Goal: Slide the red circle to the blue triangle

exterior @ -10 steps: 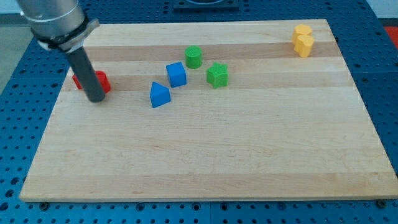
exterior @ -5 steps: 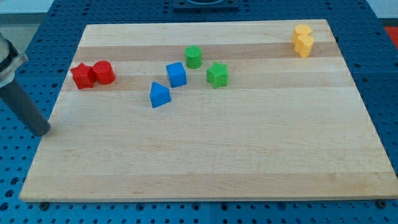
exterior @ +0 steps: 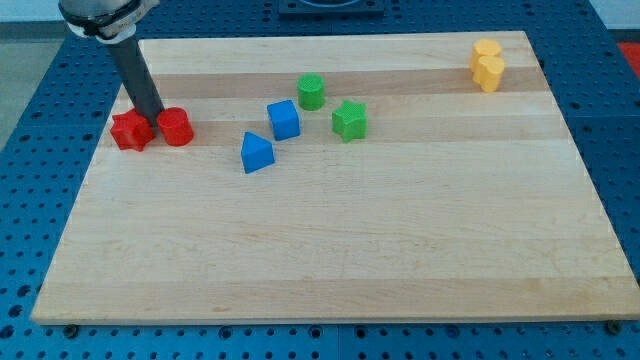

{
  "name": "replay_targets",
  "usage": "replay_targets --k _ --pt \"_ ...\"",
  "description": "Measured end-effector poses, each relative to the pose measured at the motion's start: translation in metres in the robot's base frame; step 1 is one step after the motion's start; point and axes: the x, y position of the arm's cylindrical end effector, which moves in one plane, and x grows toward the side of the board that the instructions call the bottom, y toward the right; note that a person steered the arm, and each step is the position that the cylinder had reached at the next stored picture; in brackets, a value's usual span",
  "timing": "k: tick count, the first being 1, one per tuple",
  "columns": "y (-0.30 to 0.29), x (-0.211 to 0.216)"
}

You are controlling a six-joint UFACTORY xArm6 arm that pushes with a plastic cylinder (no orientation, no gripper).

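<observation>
The red circle (exterior: pixel 176 128) sits at the board's left, just apart from a red star (exterior: pixel 130 131) on its left. The blue triangle (exterior: pixel 256 152) lies to the right of the red circle and slightly lower, with a gap between them. My tip (exterior: pixel 153 115) rests just above the two red blocks, at the small gap between them, close to or touching their top edges.
A blue cube (exterior: pixel 284 119) sits just up-right of the blue triangle. A green circle (exterior: pixel 311 91) and a green star (exterior: pixel 349 120) lie further right. Two yellow blocks (exterior: pixel 487 64) stand at the top right corner of the wooden board (exterior: pixel 340 230).
My tip swung from over the red blocks out past the board's left edge, then back to just above them. The red circle has shifted slightly down and right.
</observation>
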Motion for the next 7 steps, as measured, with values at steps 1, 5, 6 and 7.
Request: replay_targets --k 1,5,6,7 --pt "0.013 0.002" --pt "0.069 0.001" --pt "0.076 0.007" --pt "0.076 0.040"
